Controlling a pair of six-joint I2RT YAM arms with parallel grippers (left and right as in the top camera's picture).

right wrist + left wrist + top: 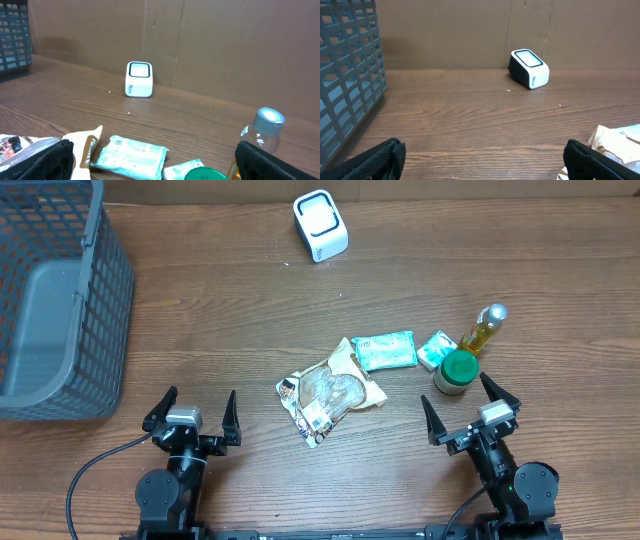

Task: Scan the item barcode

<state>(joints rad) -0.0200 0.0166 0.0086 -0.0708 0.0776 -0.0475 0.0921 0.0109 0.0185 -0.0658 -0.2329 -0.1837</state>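
Lying at three o'clock of left tool [202, 396], nine o'clock of right tool [457, 396]: snack bag [330, 392]; both tools wide open, empty.

My left claw [201, 402], the one nearer the basket [115, 280], and my right claw [455, 392] are black, with pointed fingers [232, 415], a grey block on top and black cables behind.

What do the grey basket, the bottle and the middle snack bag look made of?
Grey basket: probably moulded plastic, matte, lattice walls. Bottle: clear plastic or glass, yellow liquid visible inside, silvery cap. Snack bag: thin glossy film, crinkled, partly transparent.
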